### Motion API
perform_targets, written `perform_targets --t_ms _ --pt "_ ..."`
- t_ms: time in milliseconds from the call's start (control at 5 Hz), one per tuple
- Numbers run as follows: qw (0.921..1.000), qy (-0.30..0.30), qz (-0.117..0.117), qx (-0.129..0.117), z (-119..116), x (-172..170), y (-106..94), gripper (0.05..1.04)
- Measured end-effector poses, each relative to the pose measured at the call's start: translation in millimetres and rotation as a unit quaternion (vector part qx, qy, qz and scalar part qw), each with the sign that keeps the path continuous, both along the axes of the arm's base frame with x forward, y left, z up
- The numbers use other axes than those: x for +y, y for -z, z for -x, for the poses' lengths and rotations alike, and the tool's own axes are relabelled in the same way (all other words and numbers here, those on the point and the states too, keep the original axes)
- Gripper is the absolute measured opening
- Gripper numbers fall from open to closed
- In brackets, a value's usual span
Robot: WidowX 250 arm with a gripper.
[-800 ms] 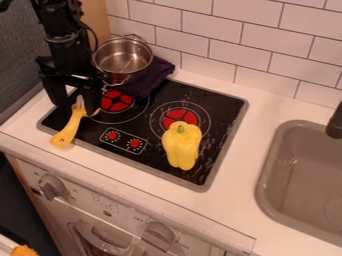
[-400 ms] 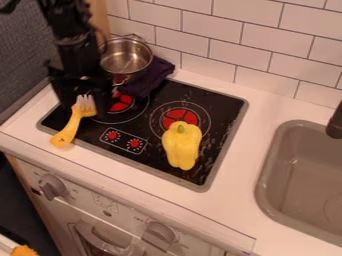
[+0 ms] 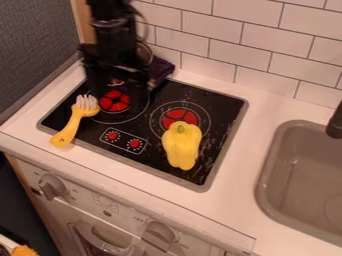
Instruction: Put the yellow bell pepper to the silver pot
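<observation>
Near the front right corner of the black stovetop point(image 3: 143, 126), the bell pepper point(image 3: 182, 148) is showing yellow; by the front left, the brush point(image 3: 71, 126) is pairing yellow with white. Red burners point(image 3: 180, 117) are printed on the stovetop.

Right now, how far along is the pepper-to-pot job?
Done: no step that shows. The yellow bell pepper sits on the stovetop, outside the pot.
In hand: nothing. The open gripper is over the other burner, away from the pepper.
Left: grasp, lift, carry and place. The pot is mostly hidden behind the arm, so its inside can't be checked.
</observation>
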State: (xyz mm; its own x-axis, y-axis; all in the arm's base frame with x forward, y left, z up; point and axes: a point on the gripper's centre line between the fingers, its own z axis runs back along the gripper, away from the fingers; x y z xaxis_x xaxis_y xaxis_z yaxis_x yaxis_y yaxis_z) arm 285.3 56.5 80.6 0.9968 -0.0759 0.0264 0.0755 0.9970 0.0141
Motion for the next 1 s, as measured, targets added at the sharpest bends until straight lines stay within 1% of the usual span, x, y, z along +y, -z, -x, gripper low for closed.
perform_targets --t_ms 200,400,600,800,1000 --pt "0.9978 0.064 0.003 -0.014 -9 -38 0.5 1.000" --pt "0.9940 0.109 -0.003 -0.011 -6 -69 3.9 1.000" --pt "0.9920 0.125 -0.006 -0.015 -6 -82 5.5 1.000" --pt "0.9920 0.125 -0.010 -0.014 -5 -83 6.6 1.000" --pt "0.9922 0.124 -0.007 -0.005 -2 -83 12.0 1.000"
